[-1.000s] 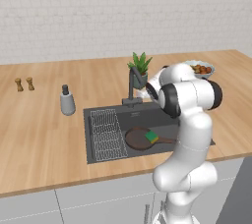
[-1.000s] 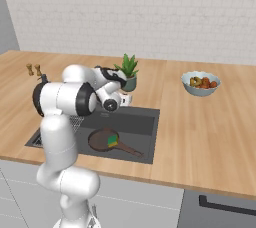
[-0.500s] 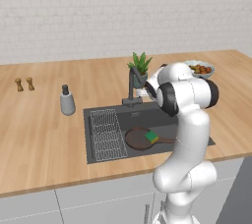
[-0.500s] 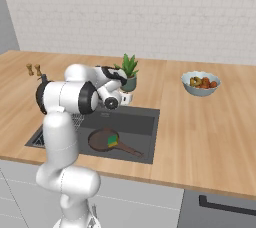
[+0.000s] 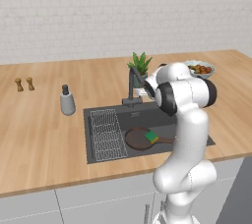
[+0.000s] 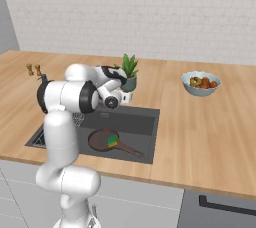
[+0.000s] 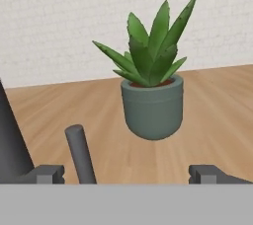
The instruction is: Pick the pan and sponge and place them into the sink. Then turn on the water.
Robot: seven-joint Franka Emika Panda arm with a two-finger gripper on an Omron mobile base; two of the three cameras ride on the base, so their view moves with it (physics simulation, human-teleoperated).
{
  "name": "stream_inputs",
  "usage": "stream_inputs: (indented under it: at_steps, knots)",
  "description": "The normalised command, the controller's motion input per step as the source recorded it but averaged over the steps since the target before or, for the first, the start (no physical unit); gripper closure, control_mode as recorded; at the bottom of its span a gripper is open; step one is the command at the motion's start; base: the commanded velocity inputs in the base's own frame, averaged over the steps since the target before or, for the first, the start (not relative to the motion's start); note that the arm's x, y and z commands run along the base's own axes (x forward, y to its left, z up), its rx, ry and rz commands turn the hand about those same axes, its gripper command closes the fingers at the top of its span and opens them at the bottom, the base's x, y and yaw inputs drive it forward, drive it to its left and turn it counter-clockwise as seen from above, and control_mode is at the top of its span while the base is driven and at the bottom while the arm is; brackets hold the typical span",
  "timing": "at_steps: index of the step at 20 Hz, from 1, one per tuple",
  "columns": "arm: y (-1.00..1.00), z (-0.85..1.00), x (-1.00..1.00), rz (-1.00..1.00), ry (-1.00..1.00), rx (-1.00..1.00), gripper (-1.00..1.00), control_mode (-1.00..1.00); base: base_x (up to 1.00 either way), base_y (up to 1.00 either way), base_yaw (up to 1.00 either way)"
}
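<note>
Dark brown round frying pan and small green-and-yellow sponge lie in the dark grey rectangular sink. The claw, open and empty, faces the faucet's thin dark lever. Judgement: catch the lever squarely, push gently. Room looks tight: the grey-potted plant stands just behind, on the wooden table.

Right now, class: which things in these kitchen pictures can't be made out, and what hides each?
- Faucet: partly behind the arm, left base view.
- Bowl: fruit too small to name.
- Sink: drain hidden by pan and sponge.
</note>
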Motion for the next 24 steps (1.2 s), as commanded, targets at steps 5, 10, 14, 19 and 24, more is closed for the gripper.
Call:
stream_inputs:
  at_steps: [5,10,14,19,24]
  knots:
    - [0.07,0.00,0.09,0.00,0.00,0.00,-1.00,-1.00,0.00,0.00,0.00]
    - [0.06,0.00,0.05,0.00,0.00,0.00,-1.00,-1.00,0.00,0.00,0.00]
    - [0.01,0.00,0.07,0.00,0.00,0.00,-1.00,-1.00,0.00,0.00,0.00]
    - [0.00,0.00,0.09,0.00,0.00,0.00,-1.00,-1.00,0.00,0.00,0.00]
    - [0.00,0.00,0.07,0.00,0.00,0.00,-1.00,-1.00,0.00,0.00,0.00]
